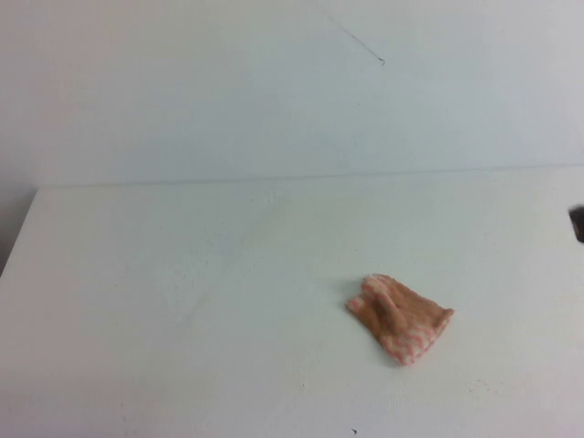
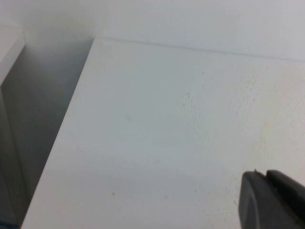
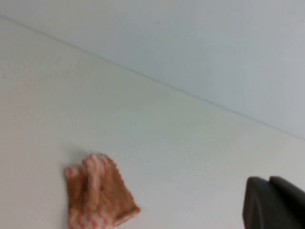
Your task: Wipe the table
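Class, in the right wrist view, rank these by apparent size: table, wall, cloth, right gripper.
1. table
2. wall
3. cloth and right gripper, shut, apart from it: alike; the gripper is nearer and cropped.
The left gripper, over the table's left side, isn't in this view.

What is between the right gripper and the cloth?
Nothing: only bare table separates the right gripper from the cloth, as the right wrist view shows. The left gripper hovers over bare table elsewhere.

Wall [image 1: 182,91]: plain, pale, unmarked save one thin dark line [image 1: 360,44] high up, right of centre. White table [image 1: 164,301] stands against it, far edge meeting the wall. Shadowed gap [image 2: 43,119] runs along the table's left side, with a white ledge [image 2: 9,47] beyond. Lighting even and soft
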Tool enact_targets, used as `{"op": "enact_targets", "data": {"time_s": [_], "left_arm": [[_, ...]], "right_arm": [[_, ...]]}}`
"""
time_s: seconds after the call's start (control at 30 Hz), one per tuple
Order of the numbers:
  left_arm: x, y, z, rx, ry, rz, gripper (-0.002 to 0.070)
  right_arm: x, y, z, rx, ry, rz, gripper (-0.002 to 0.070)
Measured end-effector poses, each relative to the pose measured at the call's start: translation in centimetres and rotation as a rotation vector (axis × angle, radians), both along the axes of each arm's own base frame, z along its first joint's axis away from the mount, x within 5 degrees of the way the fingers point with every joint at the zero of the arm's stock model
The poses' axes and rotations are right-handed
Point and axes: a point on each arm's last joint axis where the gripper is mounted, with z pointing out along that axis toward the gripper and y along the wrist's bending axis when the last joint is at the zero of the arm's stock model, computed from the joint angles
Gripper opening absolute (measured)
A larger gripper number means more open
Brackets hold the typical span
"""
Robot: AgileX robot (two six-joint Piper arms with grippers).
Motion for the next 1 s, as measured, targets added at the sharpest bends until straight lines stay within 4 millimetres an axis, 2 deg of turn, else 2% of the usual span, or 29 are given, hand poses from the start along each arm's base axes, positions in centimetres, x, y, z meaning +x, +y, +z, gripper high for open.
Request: {"op": "enact_targets", "data": {"time_s": [0.17, 0.37, 0.57, 0.8, 1.0], "left_arm": [[0.0, 0.0, 0.0, 0.0, 0.0, 0.0, -0.0001], [0.0, 0.0, 0.0, 0.0, 0.0, 0.0, -0.0001], [0.0, 0.0, 0.0, -0.002, 0.0, 0.0, -0.0001], [0.0, 0.0, 0.0, -0.002, 0.0, 0.0, -0.0001], [0.0, 0.0, 0.0, -0.002, 0.0, 0.0, -0.0001]], "right_arm": [[-4.4, -2.9, -4.6, 0.109, -0.03, 0.013, -0.0001], [-8.0, -5.6, -9.0, 0.224, -0.001, -0.032, -0.0001], [-10.1, -7.0, -10.8, 0.298, -0.048, -0.024, -0.0004], [-10.4, -8.2, -11.9, 0.209, 0.011, -0.122, -0.0004], [-10.4, -8.2, -11.9, 0.207, 0.013, -0.125, -0.0004]]}}
